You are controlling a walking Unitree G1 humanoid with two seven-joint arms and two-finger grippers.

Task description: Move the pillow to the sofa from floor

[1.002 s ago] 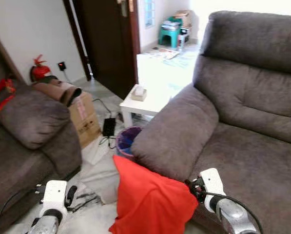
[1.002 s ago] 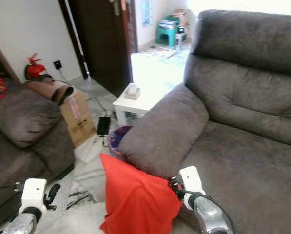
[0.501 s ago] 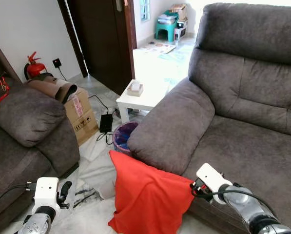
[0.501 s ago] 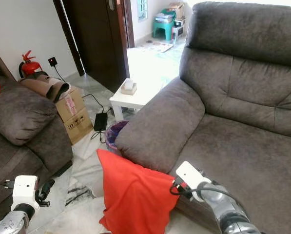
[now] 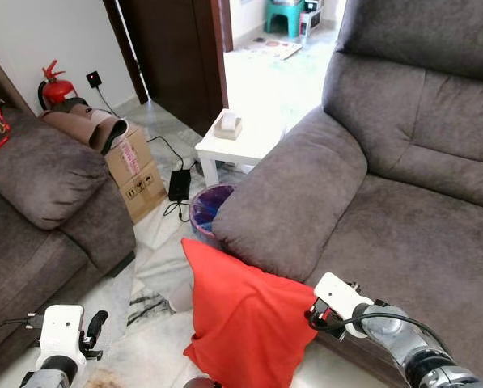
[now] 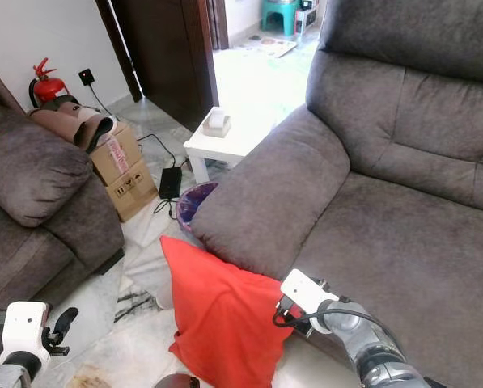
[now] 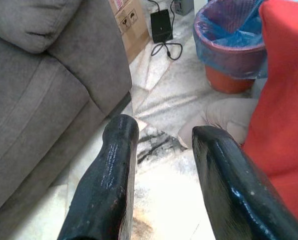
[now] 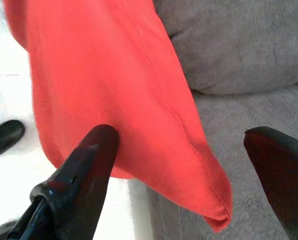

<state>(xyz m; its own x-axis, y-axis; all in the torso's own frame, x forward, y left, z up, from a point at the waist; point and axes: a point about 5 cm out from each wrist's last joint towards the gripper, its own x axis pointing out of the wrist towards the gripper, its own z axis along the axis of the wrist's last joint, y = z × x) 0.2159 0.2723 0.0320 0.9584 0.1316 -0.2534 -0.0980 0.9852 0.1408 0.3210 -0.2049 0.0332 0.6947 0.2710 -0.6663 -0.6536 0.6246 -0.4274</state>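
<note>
Head camera first: the red pillow (image 5: pixel 245 323) is standing on the marble floor (image 5: pixel 156 271), leaning against the front of the grey sofa (image 5: pixel 403 234) just under its armrest. The right gripper (image 5: pixel 312 315) sits at the pillow's upper corner. There's a bin with a blue liner (image 5: pixel 209 220) right behind the pillow, a small white table (image 5: pixel 241 152) with a tissue box (image 5: pixel 228 125), and a cardboard box (image 5: pixel 136 174) with a pink label I can't read. A red fire extinguisher (image 5: pixel 53 87) stands by the wall, and a second grey couch (image 5: pixel 39 210) is on the left.

Left wrist view: the left gripper (image 7: pixel 161 150) has its fingers spread, nothing between them, hanging over the floor near the bin.

Right wrist view: fingers spread wide around the pillow's corner, not clamped on it.
</note>
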